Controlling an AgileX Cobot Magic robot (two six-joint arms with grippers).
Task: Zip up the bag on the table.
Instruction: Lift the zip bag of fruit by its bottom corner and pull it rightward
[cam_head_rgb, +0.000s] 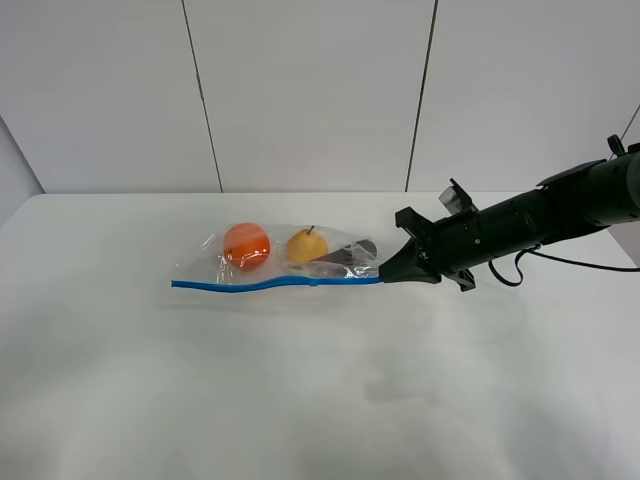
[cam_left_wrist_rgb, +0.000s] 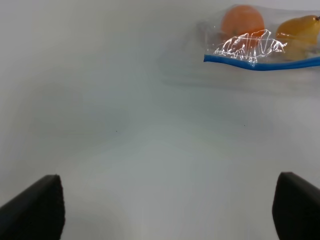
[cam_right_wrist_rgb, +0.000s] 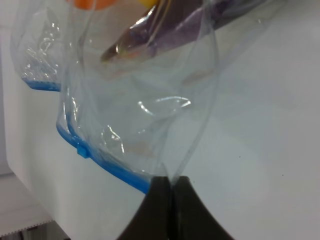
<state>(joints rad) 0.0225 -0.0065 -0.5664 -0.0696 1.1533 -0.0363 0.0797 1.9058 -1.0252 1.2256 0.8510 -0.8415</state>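
- Counter (cam_head_rgb: 300, 400): white and matte, bare along the near side.
- Left pincer (cam_left_wrist_rgb: 167, 205): jaws spread wide, holding nothing, above bare counter, well apart from the bag.
- Zipper strip (cam_head_rgb: 250, 284): blue and wavy, on the bag's near edge. Beside a small tab (cam_right_wrist_rgb: 82, 151) two blue lines part, so that stretch is judged unsealed.
- Right pincer (cam_head_rgb: 385, 272): clamped on the bag's corner at the strip's end.
- Bag (cam_head_rgb: 205, 268): clear, lying mid-counter, holding an orange fruit (cam_head_rgb: 246, 244), a yellow fruit (cam_head_rgb: 307, 245) and a purple item (cam_head_rgb: 345, 258).
- Handling: anchor with the right pincer, tension gently to flatten the wave, then run the left pincer squarely along the whole strip.
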